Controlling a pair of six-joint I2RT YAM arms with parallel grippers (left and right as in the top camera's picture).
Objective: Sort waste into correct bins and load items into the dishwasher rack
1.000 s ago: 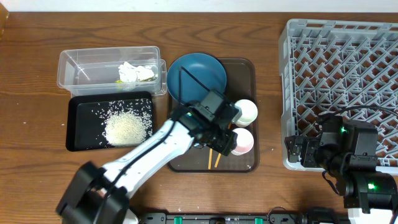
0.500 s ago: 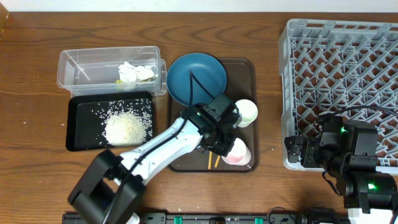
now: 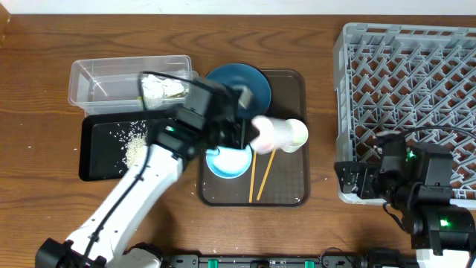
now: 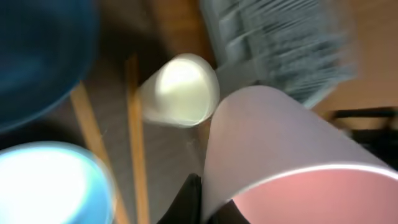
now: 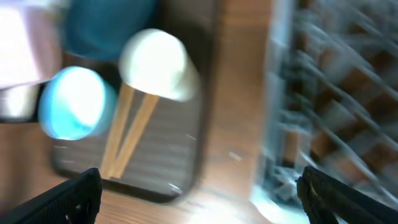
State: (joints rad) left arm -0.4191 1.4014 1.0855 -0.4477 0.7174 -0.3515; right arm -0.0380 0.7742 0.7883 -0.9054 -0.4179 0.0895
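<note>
Where the wooden table [image 3: 37, 112] begins at left, tub [image 3: 97, 82] holds tissue [image 3: 160, 87] and black tray [image 3: 97, 160] holds rice [image 3: 134, 149]. Centre: left gripper [image 3: 249, 135] clenched on pink cup [image 3: 271, 132], tipped sideways over brown tray [image 3: 290, 193] bearing plate [image 3: 238, 85], bowl [image 3: 227, 160], chopsticks [image 3: 260, 175], cream cup [image 3: 296, 134]. Right: rack [image 3: 409, 74], right gripper [image 3: 348, 181] released beside it.

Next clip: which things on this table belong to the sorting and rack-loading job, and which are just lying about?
Job: tissue, rice, clear tub, black tray, blue plate, light blue bowl, pink cup, cream cup, chopsticks, dishwasher rack.
Lying about: brown serving tray, merely under the dishes.
</note>
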